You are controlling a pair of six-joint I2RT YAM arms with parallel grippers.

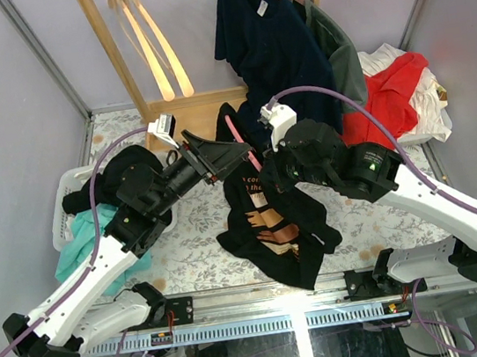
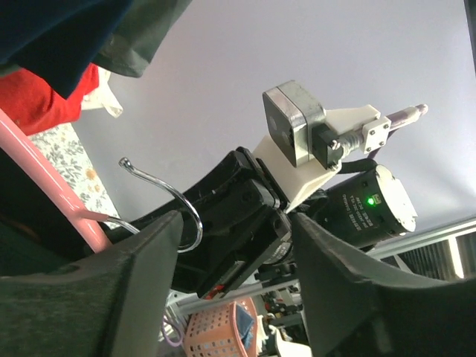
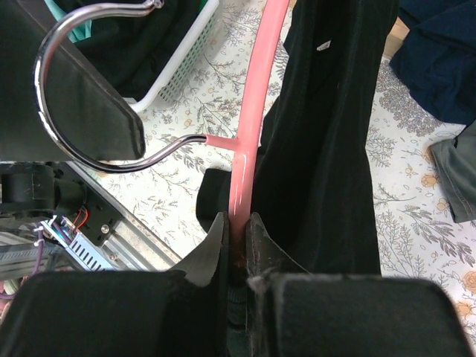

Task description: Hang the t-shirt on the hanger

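1. Right fingers (image 3: pixel 214 253): closed tight on the pink hanger (image 3: pixel 253 126). The pink bar is clamped close to the point where the metal hook (image 3: pixel 42 74) joins it.
2. Left fingers (image 2: pixel 126 290): held well apart, with nothing gripped. The curve of the hook is seen in the gap, close to one finger. Whether it touches cannot be told.
3. Hanger: held up off the counter (image 1: pixel 195 247) between the two arms, with the hook turned toward the left arm.
4. T-shirt (image 3: pixel 327 149): in the right wrist view, black fabric is draped along one side of the pink bar and touches it. From above, the rest is seen hanging down to the counter in a crumpled heap, tan print uppermost. Whether the bar has been passed inside the neck opening cannot be told.
5. Progress, as judged: roughly midway. The hanger is secured and the shirt has been brought against one arm of it. Neither shoulder is seen seated.
6. Left to do, as judged: the hanger's arms are to be fed into the shoulders, the collar brought up to the hook, and the bunched fabric drawn straight.
7. Further out: a white basket (image 3: pixel 182 71) beside the left arm, a navy t-shirt (image 1: pixel 269 50) on the wooden rack and a red garment (image 1: pixel 387 100) at the back right. None is involved.
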